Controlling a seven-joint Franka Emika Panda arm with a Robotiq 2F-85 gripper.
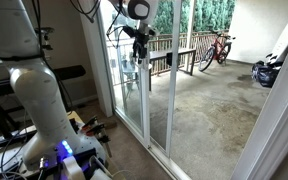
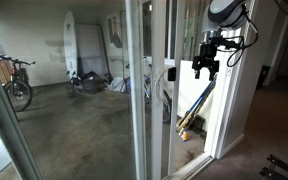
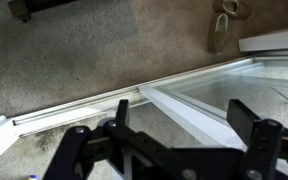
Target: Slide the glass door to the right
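Nearest my wrist camera, the gripper [image 3: 181,115] is spread wide and holds nothing, its fingers [image 3: 120,118] well apart. Below them, left to right, I see the floor track [image 3: 74,105] and then the bottom corner of the glass door [image 3: 219,88]. In both exterior views the gripper [image 1: 138,44] hangs high beside the door's [image 2: 147,110] upright edge. I cannot tell whether it touches. The handle [image 2: 167,85] is near the fingers but apart from them. A bike [image 1: 216,48] stands on the patio.
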